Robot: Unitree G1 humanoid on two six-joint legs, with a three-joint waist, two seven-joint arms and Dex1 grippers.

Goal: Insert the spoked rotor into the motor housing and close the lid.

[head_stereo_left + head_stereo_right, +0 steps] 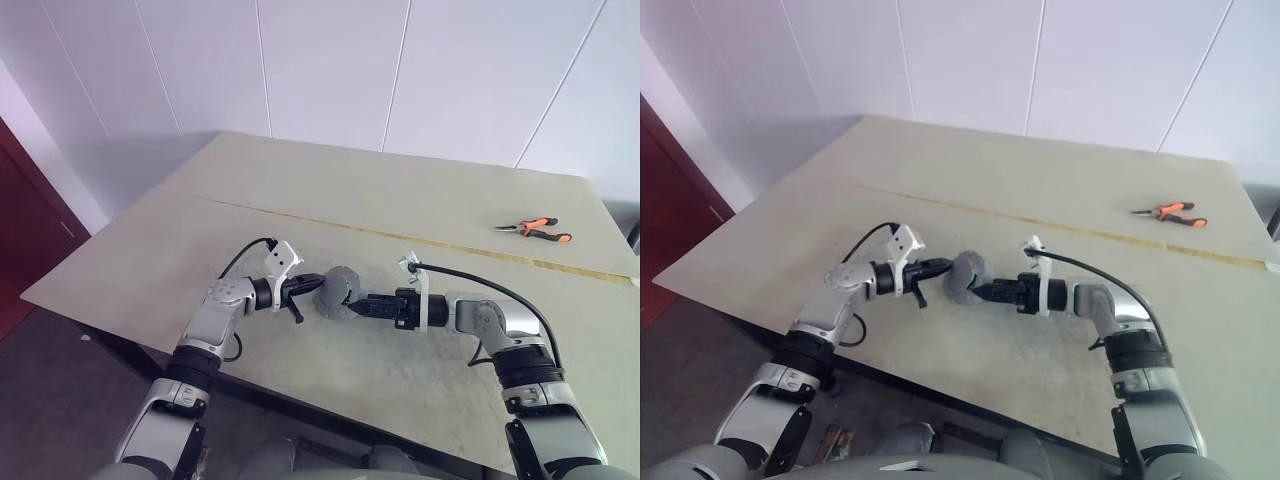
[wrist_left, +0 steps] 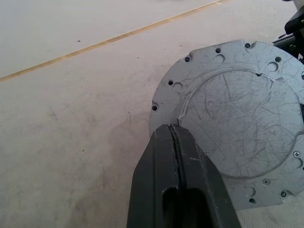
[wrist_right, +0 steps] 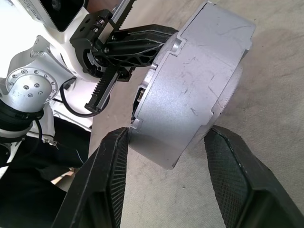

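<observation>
Now we have the motor housing [image 1: 336, 291] held up off the table [image 1: 420, 200] between our two arms, tipped on edge with its flat silvery underside facing the left arm. Our right gripper [image 3: 166, 164] spans the drum's side, fingers half open and gripping it. Our left gripper [image 2: 176, 142], fingers pressed together and empty, has its tips at the underside, seemingly touching. Rotor and lid we cannot make out.
</observation>
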